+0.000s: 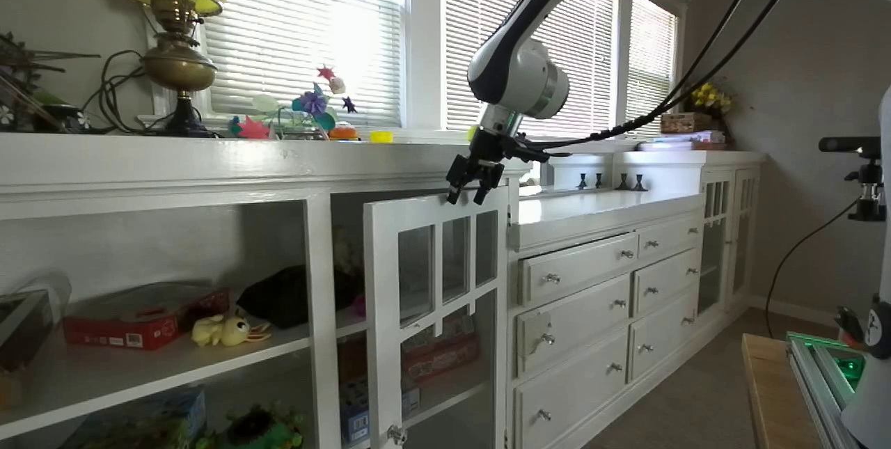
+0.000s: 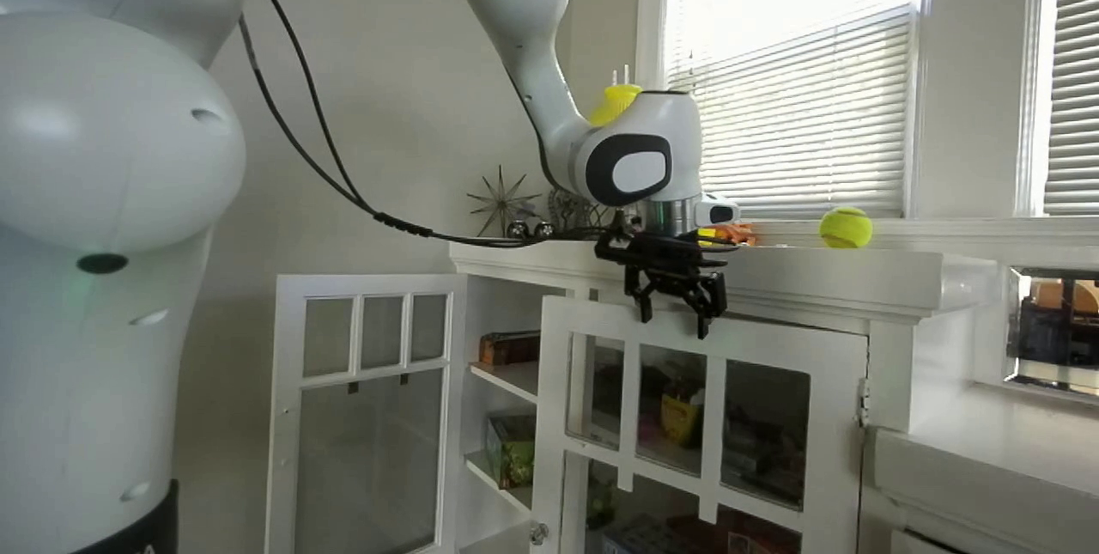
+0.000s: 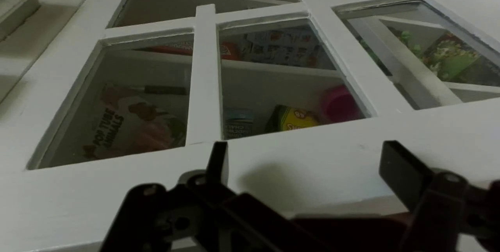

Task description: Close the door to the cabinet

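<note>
The white cabinet door [image 1: 381, 296] with glass panes stands partly open, swung out from the cabinet [image 1: 319, 296]. It also shows in an exterior view [image 2: 833, 425] and fills much of the wrist view [image 3: 312, 166]. Its hinges are at the drawer side, and its knob [image 1: 397, 434] is on the free edge. My gripper [image 1: 466, 198] is open and empty, pointing down at the door's top rail, outside the glass. Its fingers show apart in an exterior view [image 2: 674, 325] and in the wrist view [image 3: 304, 146]. Whether they touch the door I cannot tell.
Another glass-paned door [image 2: 288, 417] of the cabinet stands wide open. A red box [image 1: 139, 327] and a yellow plush toy [image 1: 226, 331] lie on the shelf. A lamp [image 1: 179, 66] and a tennis ball [image 2: 846, 228] are on top. Drawers [image 1: 571, 341] adjoin the hinge side.
</note>
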Controlling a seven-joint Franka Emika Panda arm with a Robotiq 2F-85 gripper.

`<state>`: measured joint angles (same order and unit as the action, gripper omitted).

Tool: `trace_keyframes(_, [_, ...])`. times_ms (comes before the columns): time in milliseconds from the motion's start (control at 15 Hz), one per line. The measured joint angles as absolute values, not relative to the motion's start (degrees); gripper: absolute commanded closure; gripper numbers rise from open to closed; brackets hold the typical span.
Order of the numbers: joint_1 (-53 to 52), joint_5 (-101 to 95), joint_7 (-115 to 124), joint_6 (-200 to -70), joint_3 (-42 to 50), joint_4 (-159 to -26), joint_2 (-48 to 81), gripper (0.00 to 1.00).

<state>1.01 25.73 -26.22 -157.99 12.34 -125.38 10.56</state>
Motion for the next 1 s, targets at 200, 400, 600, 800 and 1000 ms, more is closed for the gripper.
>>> trace_keyframes(200, [1.7, 20.9, -25.2, -157.8, 11.0, -128.8, 7.2, 0.00])
trace_keyframes(400, [1.7, 10.9, -19.7, -157.9, 8.7, -135.7, 1.4, 0.00])
trace_keyframes(600, [1.3, 5.8, -15.7, -159.8, 5.8, -140.3, -2.3, 0.00])
trace_keyframes(800, [1.0, 2.4, -13.3, -167.1, 3.0, -143.3, -3.7, 0.00])
trace_keyframes(1000, [1.1, -3.8, -10.5, -172.4, 1.8, -145.0, -3.7, 0.00])
